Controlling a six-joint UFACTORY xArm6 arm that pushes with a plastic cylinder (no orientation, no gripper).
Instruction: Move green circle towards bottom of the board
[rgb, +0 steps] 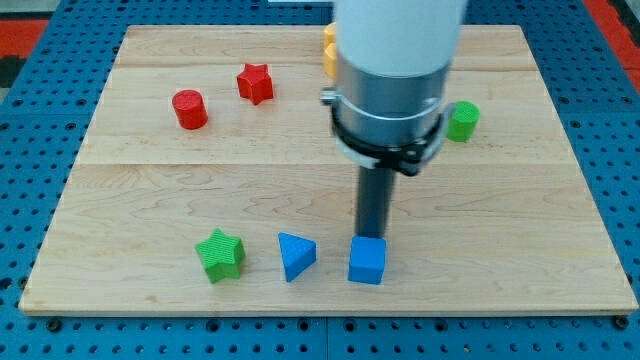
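The green circle (462, 121) is a small green cylinder on the wooden board (150, 200), at the view's right in the upper half, just right of the arm's body. My tip (372, 236) is at the rod's lower end, touching or just above the top edge of the blue cube (367, 261) near the view's bottom. The tip is well below and to the left of the green circle, apart from it.
A red cylinder (189, 109) and a red star (255, 83) lie at upper left. A green star (220, 254) and a blue triangle (295, 256) lie at the bottom. A yellow block (329, 50) is partly hidden behind the arm.
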